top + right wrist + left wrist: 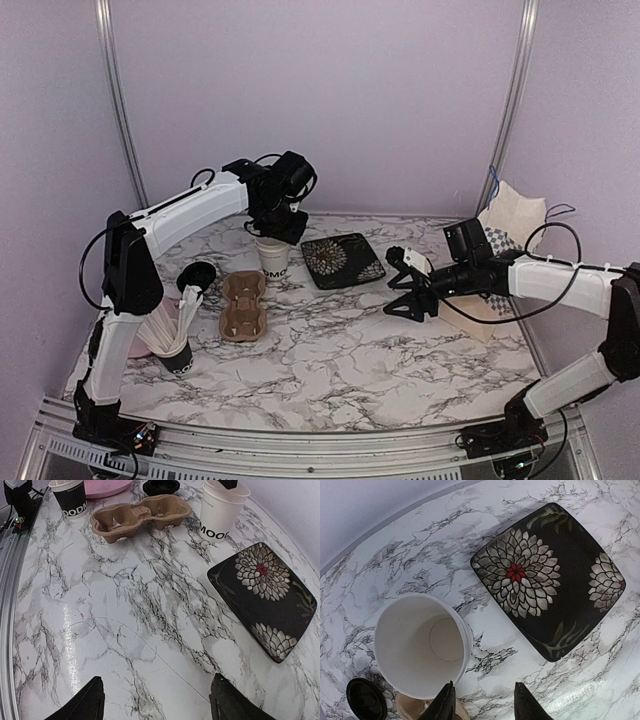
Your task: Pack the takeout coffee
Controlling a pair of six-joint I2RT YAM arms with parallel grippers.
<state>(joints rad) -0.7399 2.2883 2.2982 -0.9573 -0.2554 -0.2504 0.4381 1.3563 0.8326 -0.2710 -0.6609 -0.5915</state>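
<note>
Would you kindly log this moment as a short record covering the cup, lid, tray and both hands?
white cup: upright, lidless, empty, beside the floral plate
black lid: on the table near the cup
cardboard tray: both wells empty
left hand: open, holding nothing, just above the cup
right hand: open, holding nothing, over the table

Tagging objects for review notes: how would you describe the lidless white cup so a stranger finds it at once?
On the marbled table, look toward the far edge, just left of the dark flowered plate and beyond the cardboard tray. The cup stands there: white and lidless, unlike the black cup holding white sticks.
</note>
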